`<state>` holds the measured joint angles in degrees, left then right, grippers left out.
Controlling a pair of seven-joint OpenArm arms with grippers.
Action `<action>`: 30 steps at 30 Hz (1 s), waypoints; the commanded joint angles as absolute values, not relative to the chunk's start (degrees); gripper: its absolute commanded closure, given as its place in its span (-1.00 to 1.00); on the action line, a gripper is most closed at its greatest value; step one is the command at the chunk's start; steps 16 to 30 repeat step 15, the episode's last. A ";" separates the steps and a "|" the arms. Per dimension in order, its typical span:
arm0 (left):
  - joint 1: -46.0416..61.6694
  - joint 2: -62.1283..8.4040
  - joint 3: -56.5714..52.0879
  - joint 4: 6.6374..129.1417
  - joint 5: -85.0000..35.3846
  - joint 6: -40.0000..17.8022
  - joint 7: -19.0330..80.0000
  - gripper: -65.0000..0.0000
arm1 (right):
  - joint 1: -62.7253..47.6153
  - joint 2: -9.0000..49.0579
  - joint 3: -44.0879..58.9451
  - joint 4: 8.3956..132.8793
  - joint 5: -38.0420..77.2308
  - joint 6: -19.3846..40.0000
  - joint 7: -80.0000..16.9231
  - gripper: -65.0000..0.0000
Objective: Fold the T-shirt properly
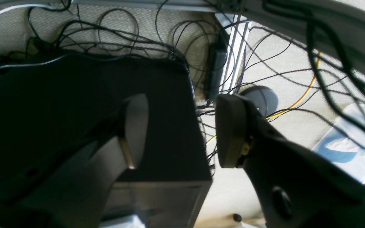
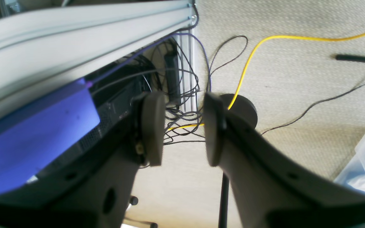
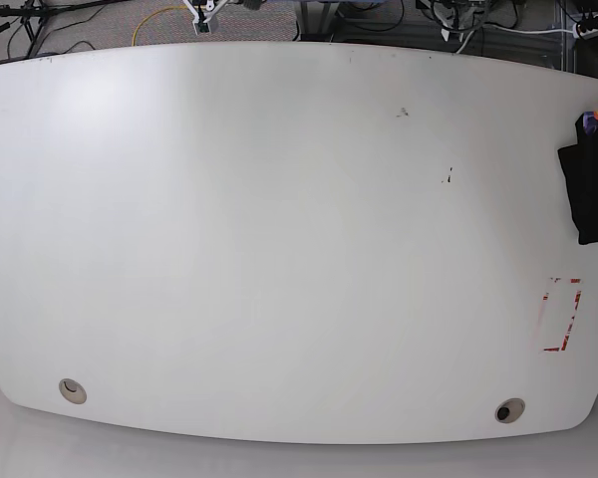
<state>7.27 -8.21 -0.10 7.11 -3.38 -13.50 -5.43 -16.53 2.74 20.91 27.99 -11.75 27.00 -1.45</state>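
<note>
left gripper (image 1: 182, 129): my left wrist view shows the jaws standing well apart with nothing between them. i mostly see a large black box through the gap, with a bit of carpet, black cables (image 1: 122, 41) and a yellow cable (image 1: 299, 98) beside it.
right gripper (image 2: 182, 128): jaws parted by a narrower gap, also holding nothing. through it i see more black cable, a yellow cable (image 2: 249, 60) and a round dark foot (image 2: 242, 109) on the carpet.
arms vs table: neither arm shows in the base view. both wrist cameras look down past the table's edge at the floor, so i judge both arms are hanging off the table (image 3: 279, 219), clear of the work surface.
t-shirt (image 3: 590, 189): a small dark bundle at the table's far right edge in the base view, partly cut off by the frame, with a bit of orange and multicolour print at its top corner. it looks compact and roughly squared rather than spread out, but i cannot tell how neat the folds are from the part that shows.
other marks on table: a red tape outline (image 3: 561, 317) sits just below the shirt along the same right edge; two round grommets (image 3: 72, 390) near the front edge.
progress: my read is that the shirt is either already folded and set aside, or not yet brought in; the compact shape leans me towards done.
left to do: if not done, fetch the shirt back toward the middle of the table.
</note>
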 commanded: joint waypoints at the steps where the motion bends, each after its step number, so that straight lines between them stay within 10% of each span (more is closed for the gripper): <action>1: 7.60 -8.22 -0.13 6.99 -3.03 -13.32 -5.14 0.04 | -15.87 3.30 20.88 26.86 -11.56 27.56 -1.10 0.40; 30: 7.60 -7.08 -0.13 6.99 -3.03 -10.68 -5.14 0.04 | -14.55 3.38 20.88 24.57 -11.03 27.56 -1.01 0.39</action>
